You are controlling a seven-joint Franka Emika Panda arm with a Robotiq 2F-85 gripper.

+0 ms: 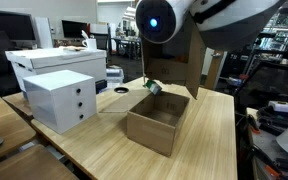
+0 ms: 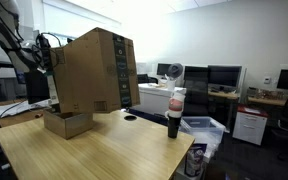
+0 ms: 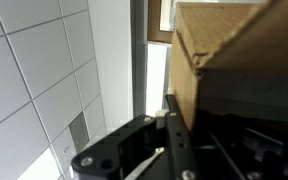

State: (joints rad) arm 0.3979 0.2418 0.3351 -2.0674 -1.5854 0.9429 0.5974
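An open cardboard box [image 1: 159,122] stands on the wooden table [image 1: 209,135], and is also seen in an exterior view [image 2: 68,123]. A separate, larger cardboard box is held tipped above it. My gripper [image 1: 152,86] is at the larger box's [image 1: 174,62] upper edge, above the box opening. In the wrist view, a black finger [image 3: 176,130] presses flat against the larger brown box [image 3: 234,55], with my gripper [image 3: 173,100] shut on its thin edge. The other finger is hidden behind the cardboard. The arm [image 2: 36,52] reaches in from behind the larger box.
A white drawer unit [image 1: 60,98] and a larger white box [image 1: 56,62] stand beside the cardboard box. A dark bottle [image 2: 174,112] stands near the table's far edge. A black disc [image 1: 121,90] lies on the table. Desks with monitors [image 2: 224,78] fill the room behind.
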